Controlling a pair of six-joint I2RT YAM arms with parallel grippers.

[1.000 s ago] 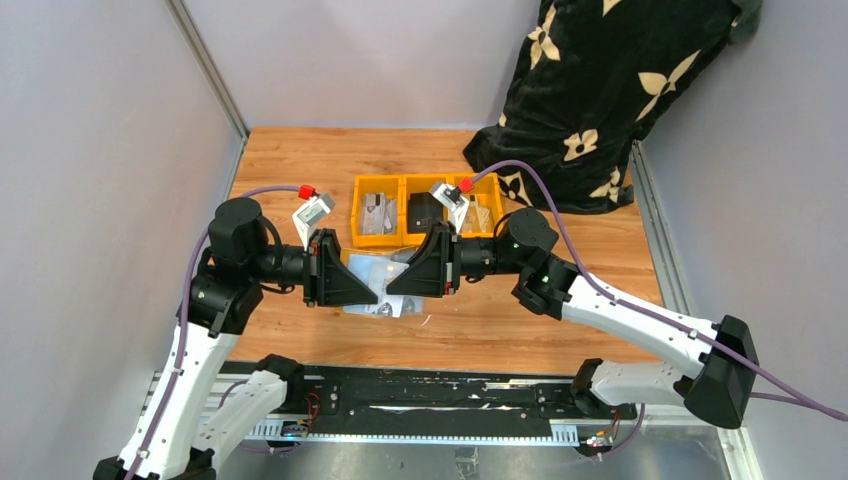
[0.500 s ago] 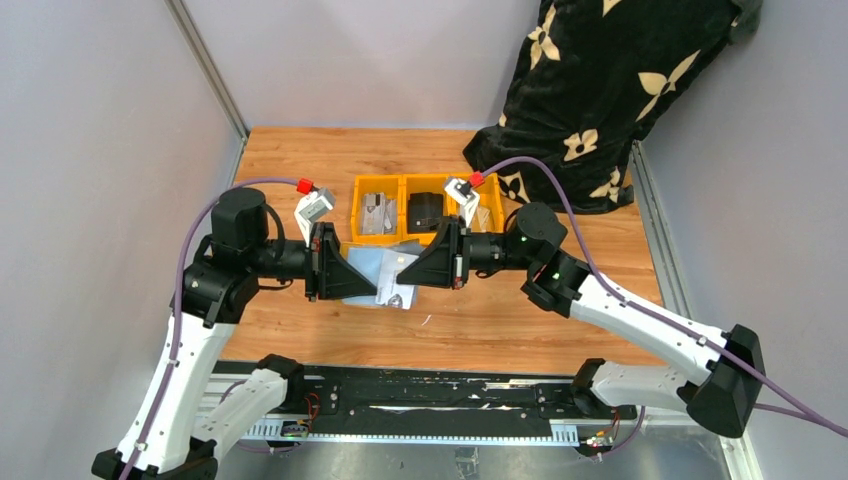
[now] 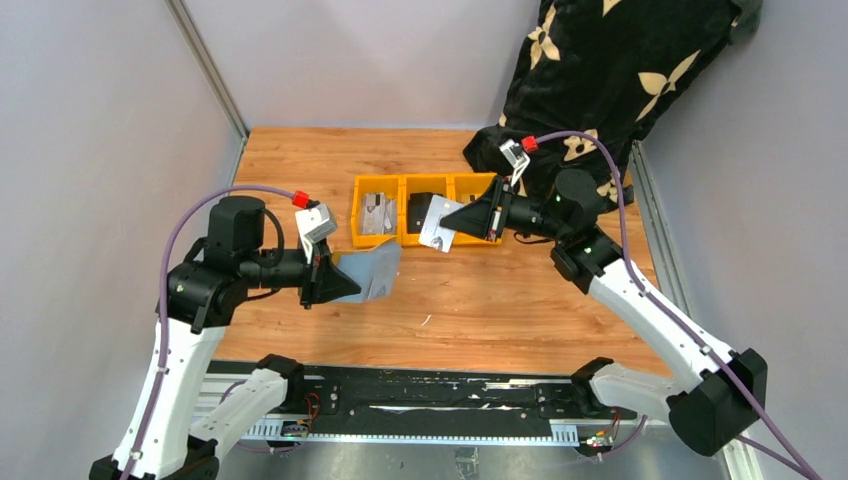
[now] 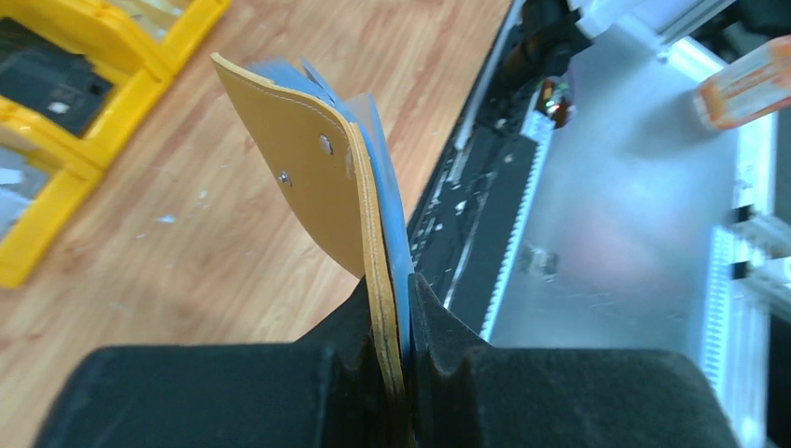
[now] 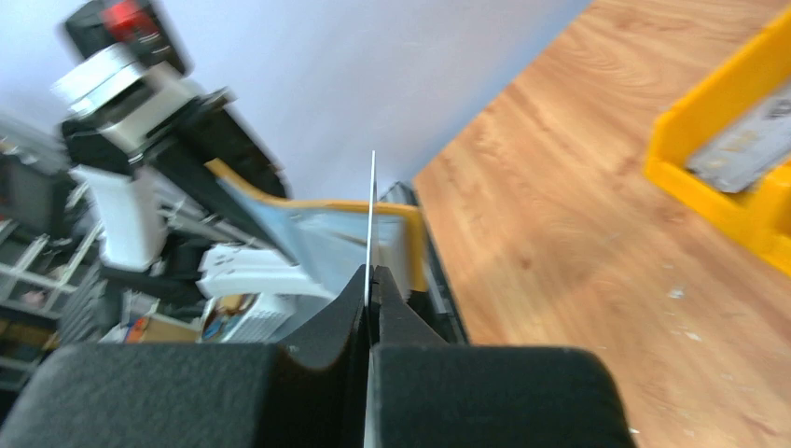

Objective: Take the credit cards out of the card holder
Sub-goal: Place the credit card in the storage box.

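Note:
My left gripper [image 3: 345,284] is shut on the near edge of the card holder [image 3: 372,272] and holds it above the table. In the left wrist view the jaws [image 4: 392,297] clamp its mustard-tan cover [image 4: 298,177] and blue-grey lining; pale card edges show inside. My right gripper [image 3: 450,222] is shut on one silvery credit card [image 3: 436,233], held clear of the holder over the front of the yellow bins. In the right wrist view that card [image 5: 373,210] is a thin edge-on line between the jaws [image 5: 370,278], with the holder [image 5: 410,238] blurred behind.
A row of three joined yellow bins [image 3: 403,239] stands mid-table; the middle one holds a black wallet [image 3: 424,207], the left one grey items [image 3: 377,212]. A black flowered cloth [image 3: 600,80] fills the back right. Grey walls close in left and right.
The two grippers, first close together at the holder, have parted. The right gripper drew a card out and moved back-right toward the bins. The left gripper kept the holder and shifted slightly left.

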